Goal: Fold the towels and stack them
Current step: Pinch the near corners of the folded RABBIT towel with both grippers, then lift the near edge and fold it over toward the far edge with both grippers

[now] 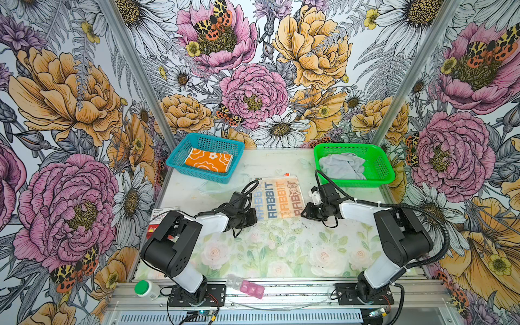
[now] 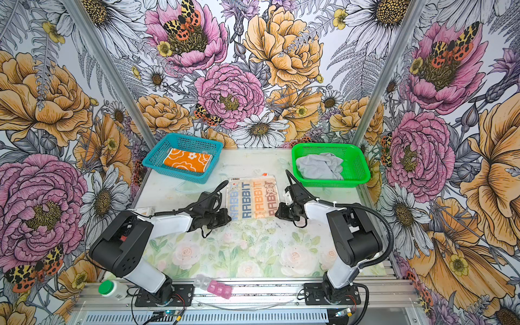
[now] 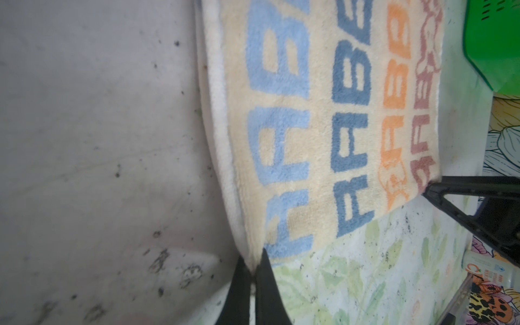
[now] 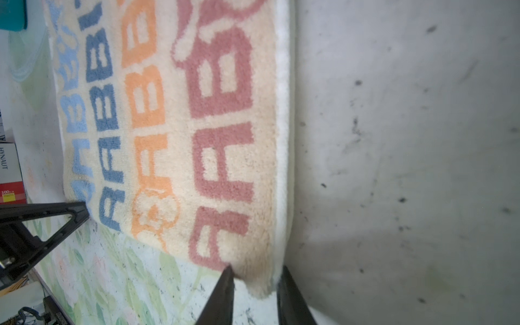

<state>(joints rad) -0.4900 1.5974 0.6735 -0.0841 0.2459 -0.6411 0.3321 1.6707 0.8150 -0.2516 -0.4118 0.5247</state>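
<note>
While the orange flowered towel (image 1: 208,160) (image 2: 188,159) lies folded flat in the blue basket (image 1: 213,142) (image 2: 194,140) at the far left of the table (image 1: 281,247), and the pale grey towel (image 1: 342,166) (image 2: 319,166) sits crumpled in the green basket (image 1: 377,168) (image 2: 354,166) at the far right, the RABBIT towel (image 1: 278,198) (image 2: 253,198) lies flat on the table between the two baskets and nearer the arms, its rows of lettering facing up in both top views. Both arms reach in low from either side to its two near corners. The left gripper (image 1: 254,219) (image 3: 254,263) has its fingers (image 3: 264,281) pressed together on the near left corner, pinching the cloth (image 3: 323,126), where the wrist view shows two layers along that edge. The right gripper (image 1: 304,212) (image 4: 256,270) is at the near right corner, its fingers (image 4: 225,289) standing a little apart on either side of the corner with the cloth (image 4: 174,126) between them; whether they already grip it cannot be told. A white bottle with a green cap (image 1: 146,288) and a pink pill box (image 1: 247,287) lie on the front rail near the arm bases.
</note>
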